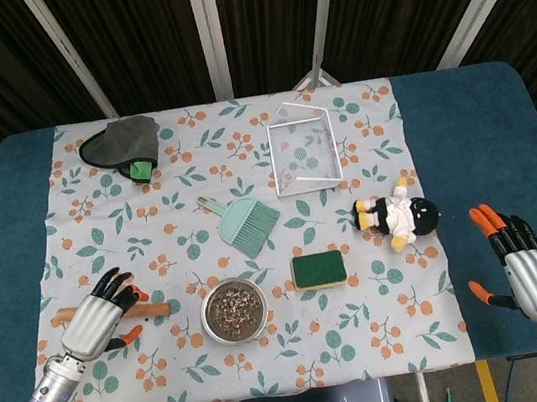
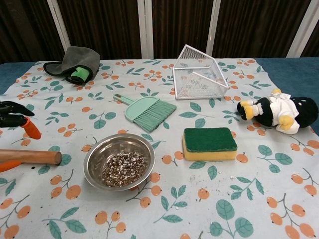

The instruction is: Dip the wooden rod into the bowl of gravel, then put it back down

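The wooden rod (image 1: 153,308) lies flat on the flowered cloth, left of the steel bowl (image 1: 233,310) of gravel. In the chest view the rod (image 2: 30,157) ends a little short of the bowl (image 2: 118,162). My left hand (image 1: 95,326) hovers over the rod's middle with its fingers spread. The chest view shows those fingers (image 2: 14,114) lifted off the rod, with the orange thumb tip below it. My right hand (image 1: 526,269) is held open over the blue table at the front right, holding nothing.
A teal hand brush (image 1: 242,223) lies behind the bowl and a green-and-yellow sponge (image 1: 319,269) to its right. A white wire basket (image 1: 304,155), a plush toy (image 1: 397,214) and a grey cloth (image 1: 123,142) lie further back.
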`<state>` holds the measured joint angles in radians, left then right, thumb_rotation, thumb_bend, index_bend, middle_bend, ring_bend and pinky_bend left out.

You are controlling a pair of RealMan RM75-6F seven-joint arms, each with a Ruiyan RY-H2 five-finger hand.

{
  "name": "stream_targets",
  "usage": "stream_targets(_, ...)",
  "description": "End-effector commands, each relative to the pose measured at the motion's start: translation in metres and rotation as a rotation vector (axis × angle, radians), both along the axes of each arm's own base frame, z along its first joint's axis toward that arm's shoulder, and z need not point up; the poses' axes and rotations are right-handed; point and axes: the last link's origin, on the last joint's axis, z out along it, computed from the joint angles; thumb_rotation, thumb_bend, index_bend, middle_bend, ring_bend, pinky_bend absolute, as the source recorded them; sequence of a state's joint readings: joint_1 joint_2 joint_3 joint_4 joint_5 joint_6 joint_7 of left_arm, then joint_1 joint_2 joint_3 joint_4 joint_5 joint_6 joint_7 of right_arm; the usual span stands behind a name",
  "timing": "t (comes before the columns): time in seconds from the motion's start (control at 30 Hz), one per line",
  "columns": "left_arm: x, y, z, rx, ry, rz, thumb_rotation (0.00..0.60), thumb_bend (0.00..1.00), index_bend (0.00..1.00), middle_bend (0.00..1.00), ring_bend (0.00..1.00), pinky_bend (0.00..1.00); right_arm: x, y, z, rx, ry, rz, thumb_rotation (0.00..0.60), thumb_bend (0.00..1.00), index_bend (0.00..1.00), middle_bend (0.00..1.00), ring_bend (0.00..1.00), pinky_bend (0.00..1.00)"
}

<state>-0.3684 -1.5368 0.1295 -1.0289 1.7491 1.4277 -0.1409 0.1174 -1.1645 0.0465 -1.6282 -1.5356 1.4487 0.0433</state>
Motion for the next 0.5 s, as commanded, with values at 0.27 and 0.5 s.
stream_targets(0.27, 0.012, -0.003, 0.021, 0.104, -0.063, 0.035, 0.6, 0.3, 0.26, 0.22, 0.08, 0.05, -0.001, -0.001, 0.001, 0.001, 0.008, 0.002, 0.6, 0.27, 0.0, 0.0, 0.0, 0.0)
stream_targets(0.5, 0.016, -0.021, 0.065, 0.322, -0.013, 0.105, 0.6, 0.28, 0.09, 0.04, 0.0, 0.01, -0.001, -0.001, 0.001, 0.005, 0.035, 0.015, 0.6, 0.27, 0.0, 0.0, 0.0, 0.0)
